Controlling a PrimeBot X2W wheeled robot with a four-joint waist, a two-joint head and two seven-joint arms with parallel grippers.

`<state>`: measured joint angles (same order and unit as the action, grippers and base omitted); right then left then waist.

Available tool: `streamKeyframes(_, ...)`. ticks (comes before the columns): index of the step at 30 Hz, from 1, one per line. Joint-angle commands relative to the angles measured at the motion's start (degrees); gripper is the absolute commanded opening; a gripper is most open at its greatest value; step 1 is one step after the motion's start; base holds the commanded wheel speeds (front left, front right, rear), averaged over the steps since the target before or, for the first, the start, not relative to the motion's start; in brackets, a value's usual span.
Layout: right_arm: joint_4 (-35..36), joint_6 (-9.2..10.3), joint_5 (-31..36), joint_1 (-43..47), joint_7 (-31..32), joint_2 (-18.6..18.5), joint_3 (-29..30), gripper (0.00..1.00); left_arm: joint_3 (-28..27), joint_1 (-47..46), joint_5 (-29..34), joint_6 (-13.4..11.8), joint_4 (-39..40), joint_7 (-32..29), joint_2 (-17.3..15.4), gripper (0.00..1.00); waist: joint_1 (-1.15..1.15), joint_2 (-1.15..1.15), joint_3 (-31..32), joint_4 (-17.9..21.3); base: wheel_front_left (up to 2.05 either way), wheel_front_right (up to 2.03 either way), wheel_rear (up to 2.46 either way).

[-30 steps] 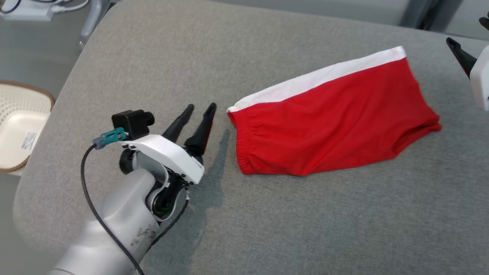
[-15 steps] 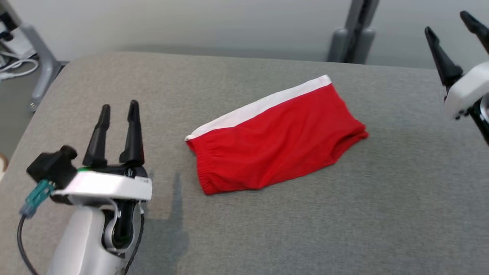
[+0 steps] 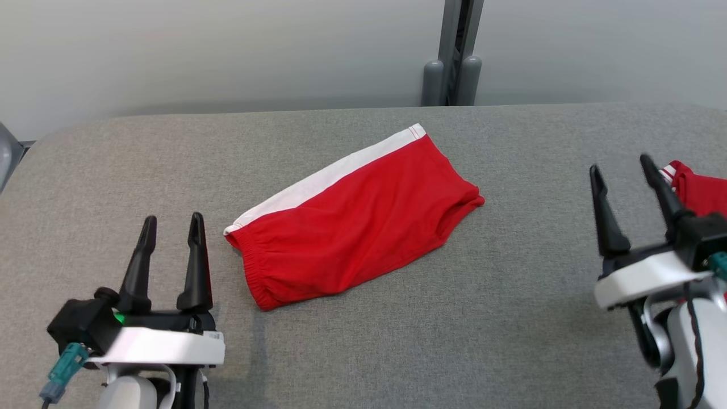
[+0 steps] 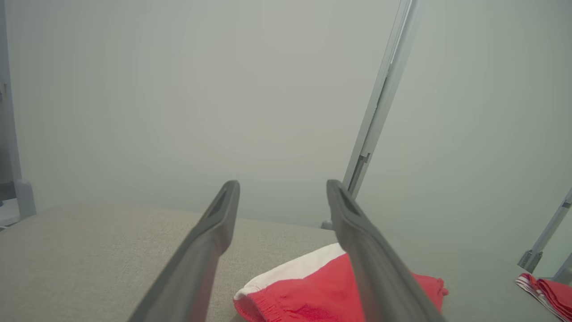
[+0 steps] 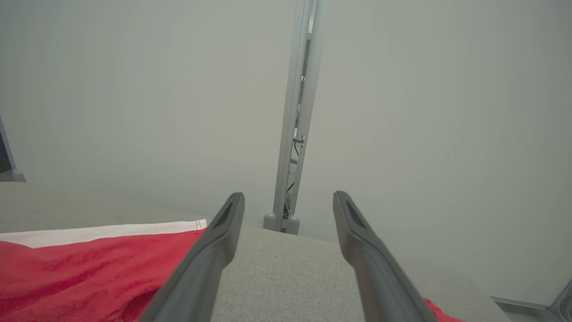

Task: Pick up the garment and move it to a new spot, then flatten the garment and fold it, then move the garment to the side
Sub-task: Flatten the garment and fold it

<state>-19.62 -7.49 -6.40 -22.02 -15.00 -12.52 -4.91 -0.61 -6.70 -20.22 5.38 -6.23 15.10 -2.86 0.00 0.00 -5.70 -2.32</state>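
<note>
The garment (image 3: 352, 221), red shorts with a white side stripe, lies flat about the middle of the grey bench (image 3: 511, 341), its striped side turned toward the far edge. Its long axis runs on a diagonal, from the gathered end nearest the left edge up to the end nearer the far edge and the right.

The left claw (image 3: 173, 218) hovers with its fingers spread wide and empty, just beside that gathered end; the garment lies ahead of it and to its right. The right claw (image 3: 619, 165) is likewise wide and empty, well apart from the garment's other end, with a second red garment (image 3: 701, 190) by the right edge just behind it.

The left arm is clearly the nearer, so the gathered end looks like the likeliest place for a first pinch.
</note>
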Motion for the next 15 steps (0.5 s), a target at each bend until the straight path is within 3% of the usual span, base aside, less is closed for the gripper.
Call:
streamKeyframes(1, 0.62, 0.00, 0.57, 1.89, -0.21, 0.95, 0.68, 1.00, 0.47, 1.11, -0.22, -0.64, 0.18, 0.03, -0.18, 1.00, 0.00, 0.00, 0.05, 0.26, 0.00, 0.00, 0.00)
streamKeyframes(5, 0.25, 0.00, 0.52, 5.19, -0.22, 3.71, 1.73, 1.00, 2.41, 2.62, 1.24, -1.58, 0.51, 0.04, -0.18, 1.00, 0.00, 0.00, 0.15, 0.68, 0.00, 0.00, 0.00)
streamKeyframes(10, -3.63, 0.00, 0.63, 5.96, -0.22, 4.62, 1.13, 1.00, 4.52, 3.61, 0.81, -2.41, 0.29, 0.04, -0.20, 1.00, 0.00, 0.00, -0.17, 0.05, 0.00, 0.00, 0.00)
streamKeyframes(15, -8.12, 0.00, -8.62, 3.92, 4.58, 6.06, -2.22, 1.00, 5.36, 2.90, 0.51, -2.58, -0.06, 0.04, -0.18, 1.00, 0.00, 0.00, -0.62, -1.31, 0.00, 0.00, 0.00)
